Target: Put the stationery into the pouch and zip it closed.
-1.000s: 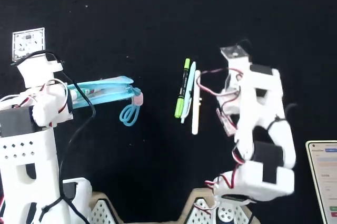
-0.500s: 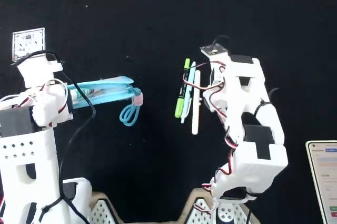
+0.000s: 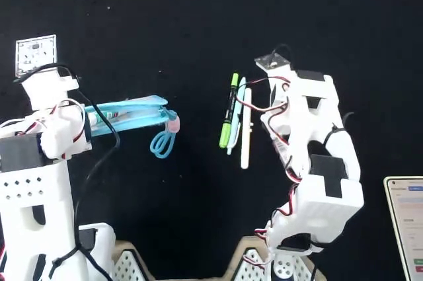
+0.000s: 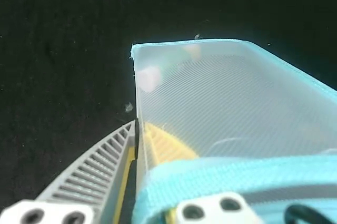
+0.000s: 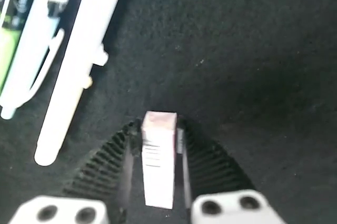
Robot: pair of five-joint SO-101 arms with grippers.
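my right gripper (image 5: 158, 125) is clamped on a small white eraser (image 5: 158, 166), just beside the white pen (image 3: 246, 129), on the side away from the pouch (image 3: 129, 116). the pouch lies well off toward my left arm, beyond the pens (image 3: 236, 116). its long axis runs across the table (image 3: 198, 30), and its free end with the loop (image 3: 162, 143) points toward my right arm. my left gripper (image 3: 89, 124) pinches the other end, so i judge the eraser must cross over the pens.
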